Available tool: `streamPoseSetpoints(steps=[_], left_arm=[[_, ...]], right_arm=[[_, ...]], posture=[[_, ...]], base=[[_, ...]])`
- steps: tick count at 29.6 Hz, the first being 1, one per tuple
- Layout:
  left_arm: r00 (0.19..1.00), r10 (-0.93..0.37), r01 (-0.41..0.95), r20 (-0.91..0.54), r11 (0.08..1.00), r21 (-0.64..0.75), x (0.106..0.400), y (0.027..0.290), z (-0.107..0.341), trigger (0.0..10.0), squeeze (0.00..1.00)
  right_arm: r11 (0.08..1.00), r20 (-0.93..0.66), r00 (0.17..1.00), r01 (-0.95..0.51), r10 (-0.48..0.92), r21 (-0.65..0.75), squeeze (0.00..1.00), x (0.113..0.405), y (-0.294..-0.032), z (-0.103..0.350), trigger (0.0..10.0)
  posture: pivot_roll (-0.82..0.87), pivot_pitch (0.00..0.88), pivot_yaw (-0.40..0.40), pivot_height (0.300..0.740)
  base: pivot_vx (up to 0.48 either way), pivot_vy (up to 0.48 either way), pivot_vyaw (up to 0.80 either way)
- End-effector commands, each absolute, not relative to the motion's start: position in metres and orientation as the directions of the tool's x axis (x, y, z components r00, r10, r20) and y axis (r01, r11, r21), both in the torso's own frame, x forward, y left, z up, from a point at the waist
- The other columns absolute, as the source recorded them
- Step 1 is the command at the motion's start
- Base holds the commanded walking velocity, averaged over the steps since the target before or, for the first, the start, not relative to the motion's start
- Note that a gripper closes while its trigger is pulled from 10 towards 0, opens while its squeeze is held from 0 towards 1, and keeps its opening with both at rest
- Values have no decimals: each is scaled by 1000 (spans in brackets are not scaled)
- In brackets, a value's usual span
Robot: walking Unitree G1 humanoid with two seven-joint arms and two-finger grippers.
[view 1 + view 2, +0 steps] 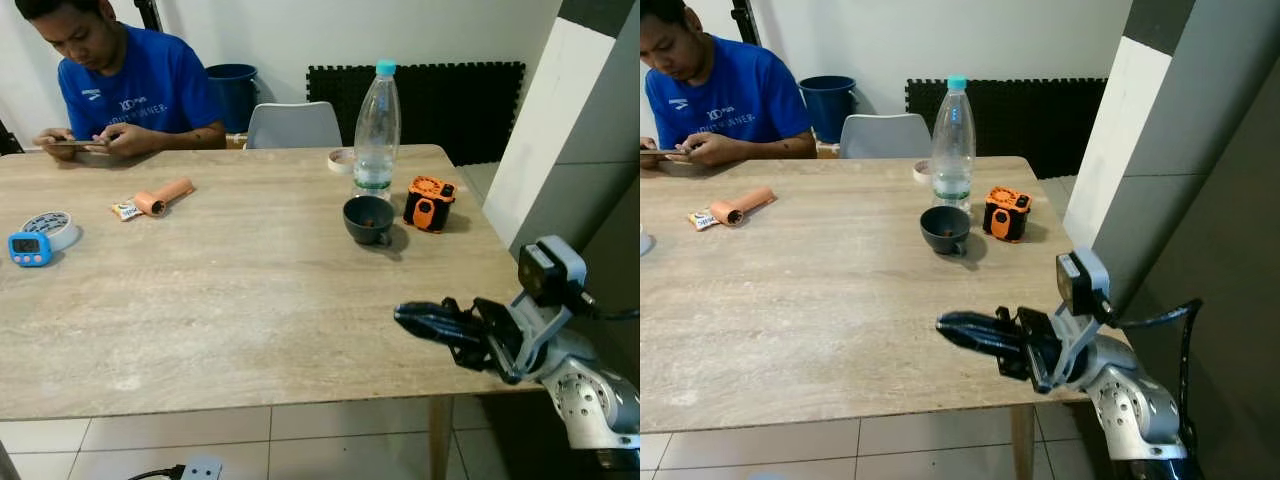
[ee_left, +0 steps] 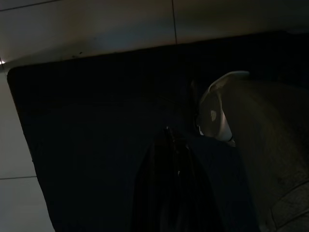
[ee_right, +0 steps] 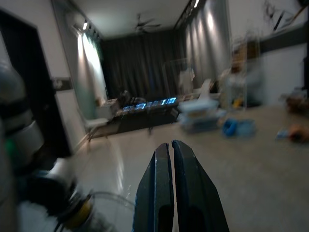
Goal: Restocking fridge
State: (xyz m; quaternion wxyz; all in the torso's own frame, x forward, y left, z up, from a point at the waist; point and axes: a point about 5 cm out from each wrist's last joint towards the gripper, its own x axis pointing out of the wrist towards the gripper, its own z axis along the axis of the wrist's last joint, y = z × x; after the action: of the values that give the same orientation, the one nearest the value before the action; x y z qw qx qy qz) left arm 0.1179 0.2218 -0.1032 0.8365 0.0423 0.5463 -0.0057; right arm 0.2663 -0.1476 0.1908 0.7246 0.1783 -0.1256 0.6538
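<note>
Here the right gripper (image 1: 410, 318) reaches level over the wooden table (image 1: 230, 300) near its 4 o'clock corner, fingers pressed together and holding nothing. The water bottle (image 1: 376, 130) stands upright at 1 o'clock, a dark cup (image 1: 367, 220) just before it. A person (image 1: 120, 85) sits at 11 o'clock. The left gripper (image 2: 169, 193) hangs in shadow; its fingers cannot be made out

Wooden table (image 1: 230, 300), pale woodgrain top. Landmark: clear water bottle (image 1: 377, 125), upright. Dark cup (image 1: 367, 220) just before it; orange-black device (image 1: 430, 203) beside it on the right; orange roll (image 1: 162, 197), tape roll (image 1: 52, 229) and blue timer (image 1: 29, 249) well to its left
</note>
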Motion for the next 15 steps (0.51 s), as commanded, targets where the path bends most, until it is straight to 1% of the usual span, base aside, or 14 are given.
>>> streamPoseSetpoints(steps=[1,2,3,4,5,6,8,9,11,15], left_arm=[[386,42,61,-922,996,71,113,225,-104,10000,0],[386,42,60,-922,996,71,113,224,-104,10000,0],[386,42,60,-922,996,71,113,224,-104,10000,0],[386,42,61,-922,996,71,113,224,-104,10000,0],[386,42,61,-922,996,71,113,224,-104,10000,0],[386,41,61,-922,996,70,113,224,-104,10000,0],[386,40,60,-922,996,68,113,223,-105,10000,0],[386,40,60,-922,996,68,113,223,-105,10000,0],[386,39,59,-922,996,67,112,222,-105,10000,0],[385,39,62,-922,996,68,112,222,-105,10000,0]], right_arm=[[146,440,167,-986,882,82,0,273,-151,196,10000],[184,440,201,-980,875,80,0,278,-149,199,10000],[184,440,201,-980,875,80,0,278,-149,199,10000],[220,444,231,-972,866,79,0,283,-147,201,10000],[220,444,231,-972,866,79,0,283,-147,201,10000],[279,452,285,-957,845,82,0,291,-144,205,10000],[416,447,420,-902,790,113,0,311,-141,209,10000],[416,447,420,-902,790,113,0,311,-141,209,10000],[506,426,508,-853,749,128,0,325,-139,210,10000],[644,366,644,-752,672,141,0,347,-134,209,10000]], posture=[[-44,0,-11,740],[-44,0,-11,740],[-44,0,-11,740],[-42,0,-15,740],[-42,0,-15,740],[-42,0,-15,740],[-36,0,-19,740],[-36,0,-19,740],[-36,0,-19,740],[-31,5,-17,740]], base=[[0,0,0],[0,0,0],[0,0,0],[0,0,0],[0,0,0],[0,0,0],[0,0,0],[0,0,0],[0,0,0],[0,0,0]])
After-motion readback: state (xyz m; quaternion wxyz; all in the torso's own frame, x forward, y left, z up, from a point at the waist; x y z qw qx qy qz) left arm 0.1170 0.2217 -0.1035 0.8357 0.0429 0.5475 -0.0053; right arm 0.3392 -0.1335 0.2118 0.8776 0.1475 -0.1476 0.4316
